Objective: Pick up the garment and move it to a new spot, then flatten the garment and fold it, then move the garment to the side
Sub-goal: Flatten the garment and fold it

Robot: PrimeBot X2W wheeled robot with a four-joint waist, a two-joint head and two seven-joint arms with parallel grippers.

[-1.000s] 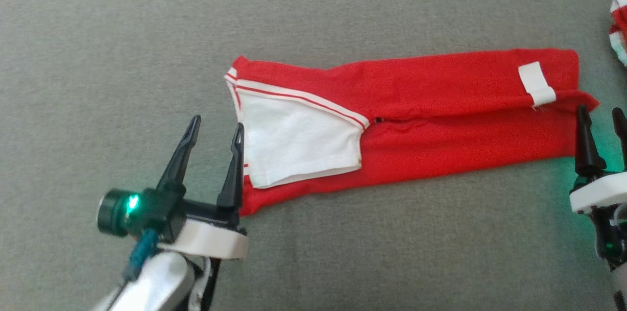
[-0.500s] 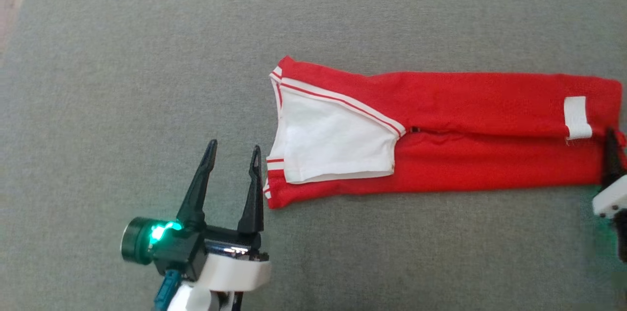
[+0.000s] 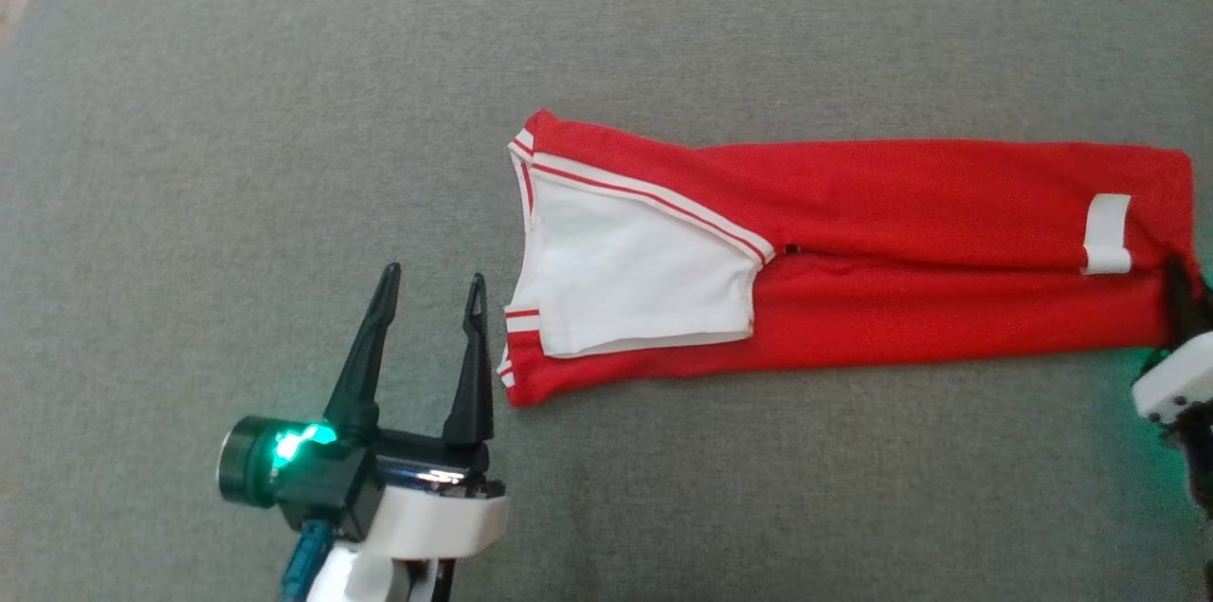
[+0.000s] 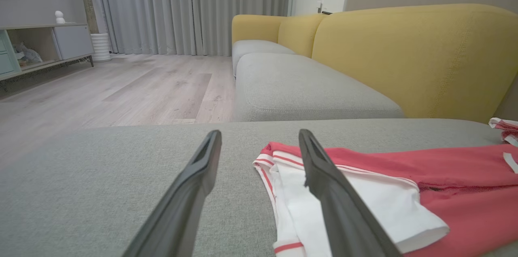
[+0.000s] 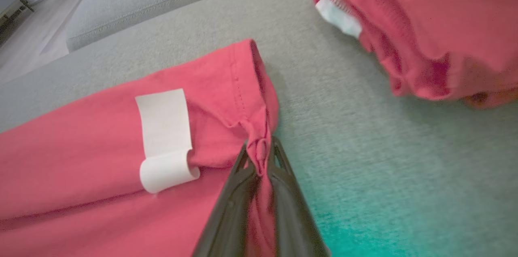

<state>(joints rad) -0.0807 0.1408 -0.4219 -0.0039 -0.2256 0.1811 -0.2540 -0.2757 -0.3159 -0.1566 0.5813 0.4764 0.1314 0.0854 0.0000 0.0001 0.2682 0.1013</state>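
The garment (image 3: 900, 232) is red with a white lining, red-and-white striped trim and a white tag (image 3: 1107, 232). It lies folded into a long flat band on the grey sofa cushion (image 3: 284, 109). At the band's right end my right gripper (image 5: 259, 147) is shut on a bunched fold of red cloth; in the head view the gripper (image 3: 1178, 284) meets the garment's right edge. My left gripper (image 3: 431, 284) is open just left of the garment's striped left end (image 4: 283, 168), and nothing lies between its fingers.
A second red garment (image 5: 425, 26) with white trim lies crumpled close to the right of the band. Behind the cushion rises a yellow sofa back (image 4: 404, 54). To the far left are another grey seat (image 4: 291, 87), wooden floor (image 4: 121, 87) and a cabinet (image 4: 40, 46).
My right gripper has closed on the garment's right end. The head camera has shifted, so the garment now sits further right and lower in the picture. My left gripper stays open beside the left end.
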